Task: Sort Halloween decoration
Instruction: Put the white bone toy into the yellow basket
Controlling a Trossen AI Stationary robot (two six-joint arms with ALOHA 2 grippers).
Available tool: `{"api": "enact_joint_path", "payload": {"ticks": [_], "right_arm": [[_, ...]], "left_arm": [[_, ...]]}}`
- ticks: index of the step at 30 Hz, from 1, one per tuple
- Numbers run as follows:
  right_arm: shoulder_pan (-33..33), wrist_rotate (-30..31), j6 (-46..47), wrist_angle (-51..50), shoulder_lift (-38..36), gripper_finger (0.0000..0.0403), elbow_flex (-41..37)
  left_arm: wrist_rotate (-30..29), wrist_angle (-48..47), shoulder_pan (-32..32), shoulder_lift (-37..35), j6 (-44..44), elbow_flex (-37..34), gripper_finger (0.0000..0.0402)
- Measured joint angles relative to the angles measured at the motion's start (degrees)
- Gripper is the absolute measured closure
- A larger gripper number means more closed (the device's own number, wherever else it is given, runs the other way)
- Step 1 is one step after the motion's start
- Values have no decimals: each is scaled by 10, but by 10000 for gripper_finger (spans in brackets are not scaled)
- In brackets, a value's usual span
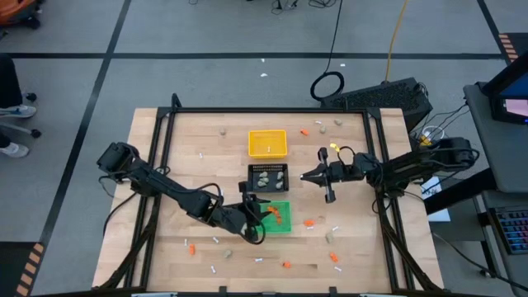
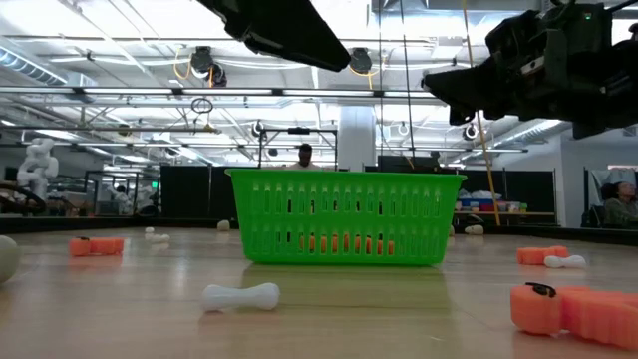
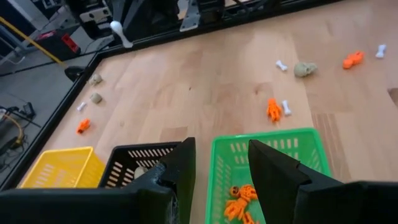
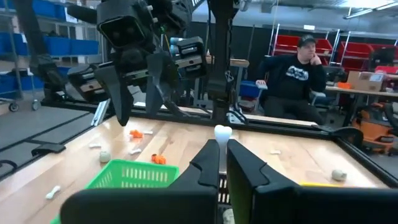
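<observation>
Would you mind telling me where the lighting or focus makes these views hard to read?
Low view: bright ceiling lights behind leave both arms as dark silhouettes; the nearest orange piece is soft, the green tray crisp. Left wrist view: the left gripper fingers are dark and featureless. Right wrist view: the white stick in the right gripper looks overexposed.

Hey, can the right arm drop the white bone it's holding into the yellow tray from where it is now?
Probably yes. The right end effector is shut on the small white plastic bone and hangs above bare wood just right of the black tray. The yellow square plastic tray sits close by, with nothing between them in the high view.
</observation>
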Motion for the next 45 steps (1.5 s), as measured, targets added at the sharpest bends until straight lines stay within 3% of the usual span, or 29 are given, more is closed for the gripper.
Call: {"api": "enact_joint_path", "payload": {"ticks": [21, 33, 41, 45], "right_arm": [[0, 2, -168, -10, 9, 403, 0], [0, 2, -162, -10, 9, 403, 0], [0, 3, -91, -10, 9, 403, 0], [-5, 79, -3, -22, 9, 403, 4]], "left_arm": [[0, 1, 13, 0, -11, 0, 256], [0, -1, 12, 0, -20, 0, 256], [-9, -9, 12, 0, -16, 0, 256], [-52, -41, 12, 0, -13, 0, 256]]}}
